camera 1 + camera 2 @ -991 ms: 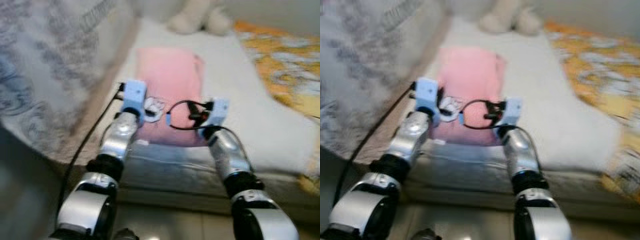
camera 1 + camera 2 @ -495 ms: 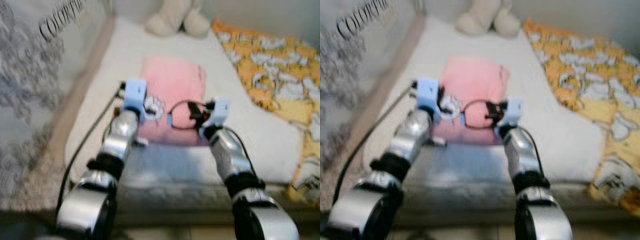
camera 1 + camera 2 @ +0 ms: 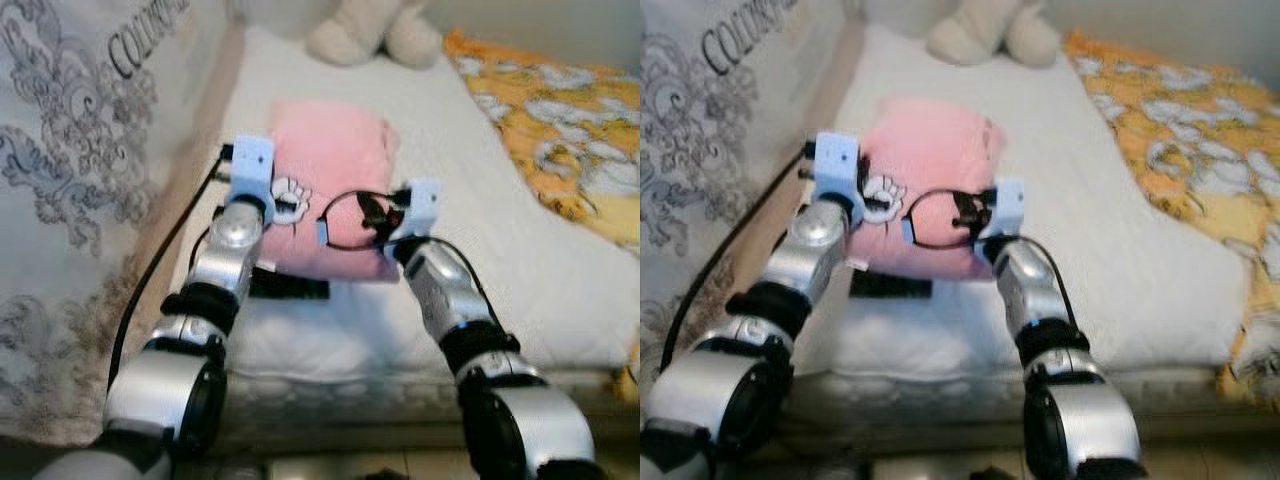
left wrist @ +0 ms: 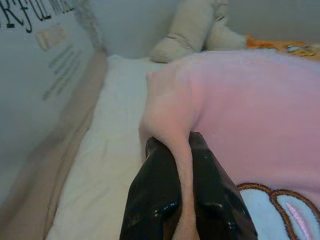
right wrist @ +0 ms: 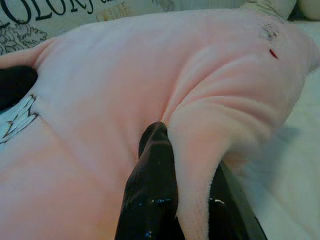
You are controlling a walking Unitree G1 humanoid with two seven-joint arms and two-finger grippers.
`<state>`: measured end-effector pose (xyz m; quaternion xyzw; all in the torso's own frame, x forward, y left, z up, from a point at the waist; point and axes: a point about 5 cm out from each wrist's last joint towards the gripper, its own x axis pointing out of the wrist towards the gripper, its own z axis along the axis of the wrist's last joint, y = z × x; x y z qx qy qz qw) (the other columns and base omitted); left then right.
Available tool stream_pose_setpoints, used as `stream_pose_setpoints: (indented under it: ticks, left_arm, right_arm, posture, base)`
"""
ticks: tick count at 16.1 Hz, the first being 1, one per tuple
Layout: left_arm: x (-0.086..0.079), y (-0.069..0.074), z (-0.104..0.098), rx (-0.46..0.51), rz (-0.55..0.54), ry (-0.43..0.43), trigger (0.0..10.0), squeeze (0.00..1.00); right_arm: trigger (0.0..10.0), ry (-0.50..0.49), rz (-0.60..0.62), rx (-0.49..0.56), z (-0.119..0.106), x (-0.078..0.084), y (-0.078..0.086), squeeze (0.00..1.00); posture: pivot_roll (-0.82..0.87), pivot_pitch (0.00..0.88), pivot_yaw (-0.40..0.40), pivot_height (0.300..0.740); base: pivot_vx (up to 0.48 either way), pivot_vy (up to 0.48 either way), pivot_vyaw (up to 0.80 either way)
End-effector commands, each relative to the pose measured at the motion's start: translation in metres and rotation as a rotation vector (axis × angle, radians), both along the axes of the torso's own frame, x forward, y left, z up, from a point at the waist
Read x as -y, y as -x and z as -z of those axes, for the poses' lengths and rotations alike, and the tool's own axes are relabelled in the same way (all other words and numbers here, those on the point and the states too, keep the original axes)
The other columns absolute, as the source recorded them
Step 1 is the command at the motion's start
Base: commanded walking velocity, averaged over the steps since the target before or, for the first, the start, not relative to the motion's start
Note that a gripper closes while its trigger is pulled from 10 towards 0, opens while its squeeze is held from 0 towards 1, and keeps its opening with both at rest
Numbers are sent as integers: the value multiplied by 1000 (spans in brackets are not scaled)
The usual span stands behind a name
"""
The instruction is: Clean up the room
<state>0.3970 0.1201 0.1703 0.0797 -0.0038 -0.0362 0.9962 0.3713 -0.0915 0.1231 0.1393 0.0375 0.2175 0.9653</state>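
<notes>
Pink fleece is pinched at its left and right sides: the left gripper (image 4: 186, 202) is clenched on a fold of the pink pillow (image 3: 335, 160), and the right gripper (image 5: 172, 200) is clamped on its own fold. The pillow is held just above the white bed (image 3: 540, 260), its long axis stretching away from the jaws toward the cream plush toy (image 3: 375, 35) at the far end. The right gripper is a little nearer than the left. An orange patterned quilt (image 3: 560, 120) is seen on the right.

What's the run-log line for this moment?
left gripper: shut on pink pillow | right gripper: shut on pink pillow | pillow: held above white mattress | stuffed toy: at far end
</notes>
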Motion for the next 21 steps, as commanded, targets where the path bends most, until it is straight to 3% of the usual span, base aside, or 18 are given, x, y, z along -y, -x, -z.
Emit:
stream_pose_setpoints:
  ticks: [1, 5, 7, 9, 12, 14, 16, 17, 18, 19, 21]
  left_arm:
    - [-12, -3, -8, 21, -57, 10, 10000, 0]
    - [-18, -7, -11, 15, -102, -64, 10000, 0]
    - [-22, -5, 9, -77, -139, -56, 10000, 0]
    - [-9, -8, -1, -22, -112, -86, 10000, 0]
    - [6, -9, -12, 31, -58, -76, 10000, 0]
    - [13, -1, -17, 124, 19, -50, 10000, 0]
    - [12, 6, -17, 152, 39, -35, 10000, 0]
    - [9, 21, -14, 178, 39, 9, 10000, 0]
    - [9, 21, -14, 178, 39, 9, 10000, 0]
    - [13, 37, -12, 191, 46, 44, 10000, 0]
    - [21, 49, -11, 198, 67, 58, 10000, 0]
  right_arm:
    - [10000, 10, -32, 36, -10, -9, -3, 0]
    - [10000, 66, -105, 9, -15, -23, -9, 0]
    - [10000, 166, -136, -12, -8, -27, -8, 0]
    - [10000, 230, -147, -38, 1, -28, -5, 0]
    - [10000, 180, -83, -11, -7, -24, -9, 0]
    - [10000, 127, 95, 99, -21, -6, -14, 0]
    - [10000, 158, 106, 177, -23, -5, -10, 0]
    - [10000, 179, 144, 294, -28, 5, 2, 0]
    - [10000, 179, 144, 294, -28, 5, 2, 0]
    - [10000, 188, 191, 370, -33, 17, 17, 0]
    - [10000, 190, 238, 388, -34, 30, 30, 0]
  posture:
    - [165, 0, -90, 740]
    - [214, 0, -104, 740]
    - [229, 12, -113, 740]
    - [230, 34, -118, 740]
    - [219, 37, -123, 740]
    - [208, 16, -126, 740]
    - [202, 7, -124, 740]
    - [192, 0, -123, 740]
    - [192, 0, -123, 740]
    - [176, 0, -120, 740]
    - [170, 0, -123, 740]
  base:
    - [0, 0, 0]
    - [0, 0, 0]
    - [0, 0, 0]
    - [0, 0, 0]
    - [0, 0, 0]
    - [0, 0, 0]
    - [0, 0, 0]
    - [0, 0, 0]
    - [0, 0, 0]
    - [0, 0, 0]
    - [0, 0, 0]
